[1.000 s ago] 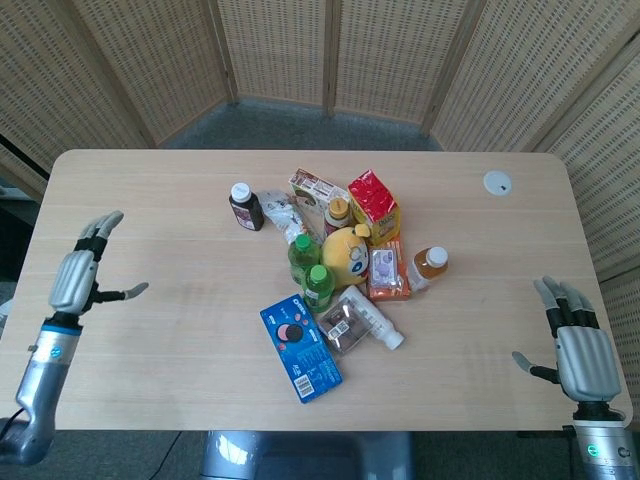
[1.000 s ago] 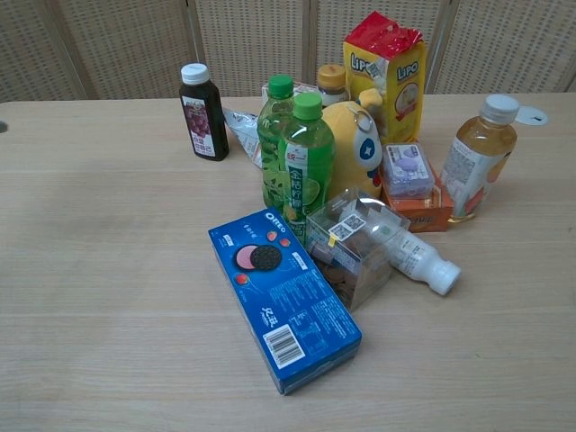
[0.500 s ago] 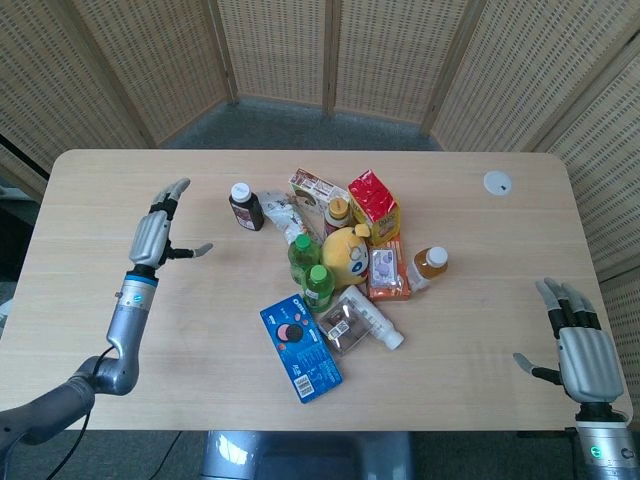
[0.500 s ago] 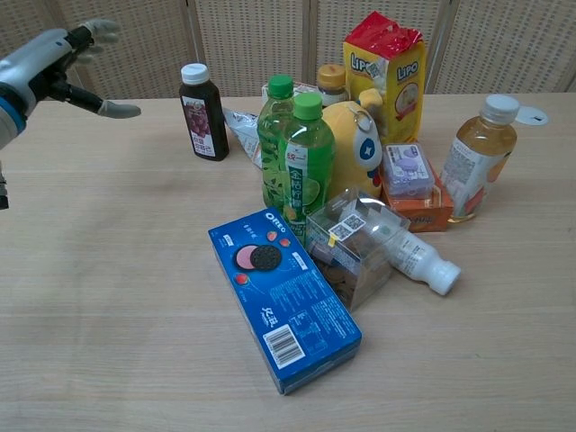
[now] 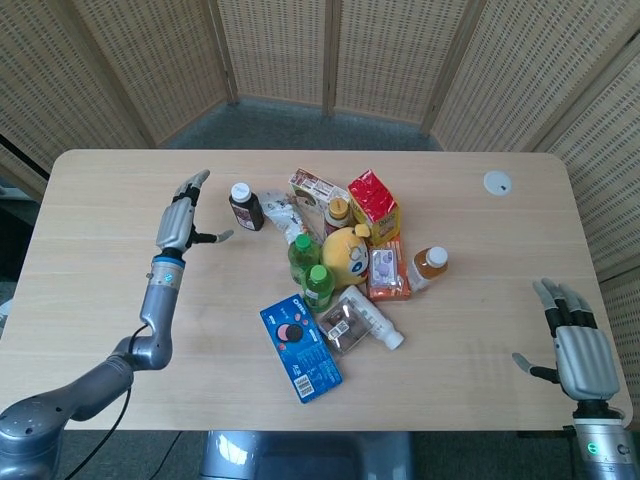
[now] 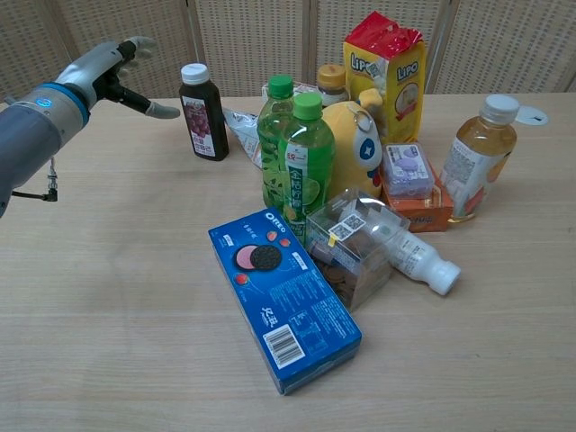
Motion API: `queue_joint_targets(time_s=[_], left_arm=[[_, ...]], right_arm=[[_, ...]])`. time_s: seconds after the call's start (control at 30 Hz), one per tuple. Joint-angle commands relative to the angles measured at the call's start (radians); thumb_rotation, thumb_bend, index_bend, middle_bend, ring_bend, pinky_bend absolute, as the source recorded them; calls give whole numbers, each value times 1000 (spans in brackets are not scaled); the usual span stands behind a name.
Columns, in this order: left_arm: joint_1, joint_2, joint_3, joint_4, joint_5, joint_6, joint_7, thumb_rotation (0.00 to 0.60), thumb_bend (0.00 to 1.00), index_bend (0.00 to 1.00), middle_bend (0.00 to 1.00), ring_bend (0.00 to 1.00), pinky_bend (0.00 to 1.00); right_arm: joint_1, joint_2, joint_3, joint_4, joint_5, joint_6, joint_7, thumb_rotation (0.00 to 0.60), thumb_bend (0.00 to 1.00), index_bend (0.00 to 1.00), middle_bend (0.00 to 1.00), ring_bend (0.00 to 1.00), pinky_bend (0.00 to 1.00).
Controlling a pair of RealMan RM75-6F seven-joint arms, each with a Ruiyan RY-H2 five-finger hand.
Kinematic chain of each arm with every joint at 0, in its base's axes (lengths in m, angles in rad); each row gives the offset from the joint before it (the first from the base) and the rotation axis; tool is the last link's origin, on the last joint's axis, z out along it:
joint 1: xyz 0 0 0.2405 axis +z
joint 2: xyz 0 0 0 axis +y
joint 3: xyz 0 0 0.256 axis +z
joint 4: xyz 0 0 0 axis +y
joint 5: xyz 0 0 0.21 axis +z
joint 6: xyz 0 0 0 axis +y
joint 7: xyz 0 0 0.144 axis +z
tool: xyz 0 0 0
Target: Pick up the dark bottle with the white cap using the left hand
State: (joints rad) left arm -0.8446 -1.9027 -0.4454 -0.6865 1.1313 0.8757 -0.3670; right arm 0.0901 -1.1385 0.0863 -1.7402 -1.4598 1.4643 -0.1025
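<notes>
Chest view: left hand [image 6: 106,74] is seen spread wide, thumb extended toward the dark bottle [image 6: 202,112], near it but not touching; nothing is held. The bottle is stood upright on the desk [image 6: 108,270] at the left edge of the snack cluster, white cap on. Head view: right hand [image 5: 578,352] is seen at the desk's near right corner, fingers apart, empty.

Matt wood table [image 5: 120,380], glossy plastic bottle [image 6: 202,112]
</notes>
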Motion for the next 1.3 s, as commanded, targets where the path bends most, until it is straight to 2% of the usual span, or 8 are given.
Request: queue_joint_targets(time_s=[0.03, 0.57, 0.67, 0.73, 0.8, 0.9, 1.03, 1.3], left_arm=[[-47, -42, -17, 60, -25, -32, 24, 600, 0, 0, 0, 0, 0], [-206, -214, -46, 373, -64, -106, 42, 600, 0, 28, 1, 0, 0], [-228, -248, -56, 437, -78, -106, 69, 600, 0, 233, 170, 58, 104], [-240, -271, -60, 479, -82, -79, 94, 600, 0, 523, 479, 316, 396], [-247, -289, -65, 506, -86, -43, 109, 600, 15, 760, 740, 559, 605], [-248, -296, -60, 521, -81, -15, 120, 600, 51, 886, 953, 759, 775], [-242, -288, -52, 524, -72, 19, 128, 600, 64, 909, 1000, 821, 835], [-232, -237, -47, 494, -60, 106, 134, 600, 62, 913, 1000, 828, 844]], right_arm=[[2, -1, 1, 3, 5, -6, 0, 600, 0, 0, 0, 0, 0], [7, 8, 19, 28, 50, -22, 37, 600, 0, 0, 0, 0, 0], [8, 7, 19, 30, 51, -25, 38, 600, 0, 0, 0, 0, 0], [9, 7, 18, 31, 51, -26, 38, 600, 0, 0, 0, 0, 0], [9, 7, 18, 31, 51, -25, 36, 600, 0, 0, 0, 0, 0], [8, 7, 19, 31, 51, -23, 36, 600, 0, 0, 0, 0, 0], [10, 5, 15, 31, 48, -26, 33, 600, 0, 0, 0, 0, 0], [12, 2, 10, 30, 40, -29, 29, 600, 0, 0, 0, 0, 0]])
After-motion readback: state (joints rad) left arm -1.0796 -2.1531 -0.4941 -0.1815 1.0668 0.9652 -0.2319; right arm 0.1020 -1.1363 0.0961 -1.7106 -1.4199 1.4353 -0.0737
